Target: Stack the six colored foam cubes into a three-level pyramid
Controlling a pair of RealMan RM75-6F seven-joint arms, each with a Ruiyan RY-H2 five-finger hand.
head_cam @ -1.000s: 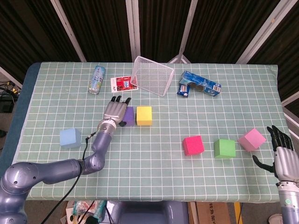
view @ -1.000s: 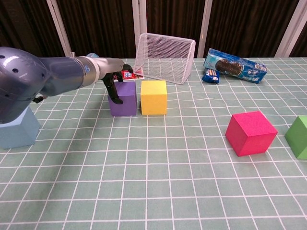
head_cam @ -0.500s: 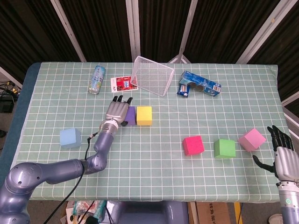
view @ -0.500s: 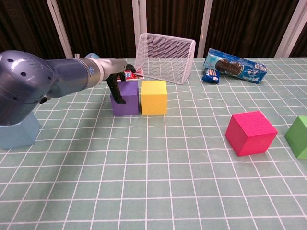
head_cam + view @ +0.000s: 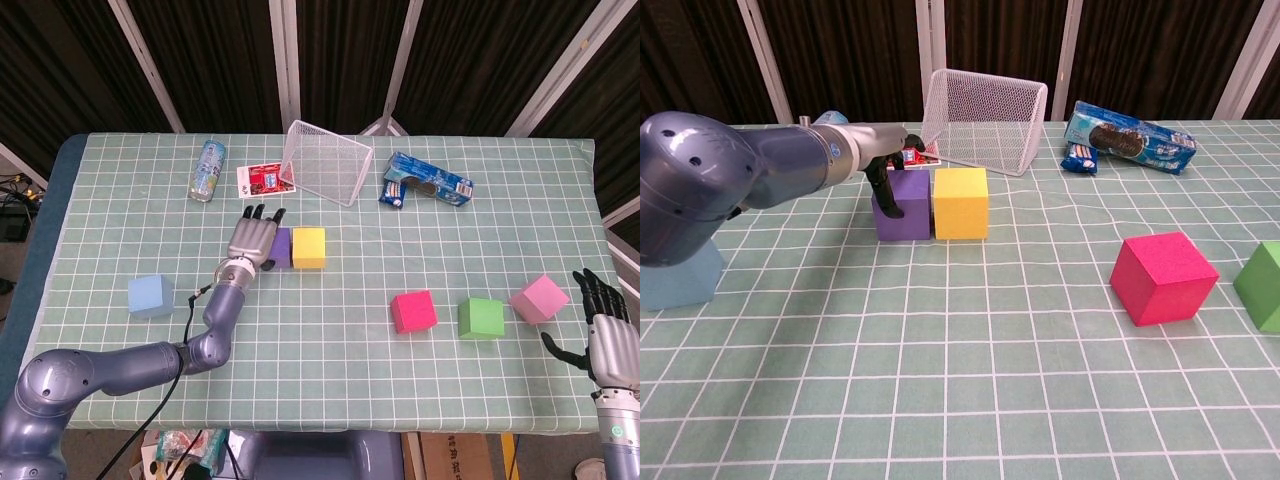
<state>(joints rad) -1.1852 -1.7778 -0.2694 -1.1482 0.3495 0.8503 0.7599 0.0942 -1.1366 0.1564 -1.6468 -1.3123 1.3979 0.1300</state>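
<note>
A: Where do the six foam cubes sit?

B: All lie singly on the green checked worktop [image 5: 330, 300], none stacked. The purple cube [image 5: 906, 204] and yellow cube [image 5: 960, 203] stand side by side toward the far middle, faces touching or nearly so, purple on the left.

A: Is anything on the purple one?

B: The left robot hand [image 5: 250, 241] lies over its left side, a dark finger down its near-left face.

A: And the rest?

B: The light blue cube [image 5: 150, 296] sits alone, well to the near left. To the right runs a loose row: magenta cube [image 5: 413, 311], green cube [image 5: 481, 318], then pink cube [image 5: 538, 298], turned slightly askew.
</note>
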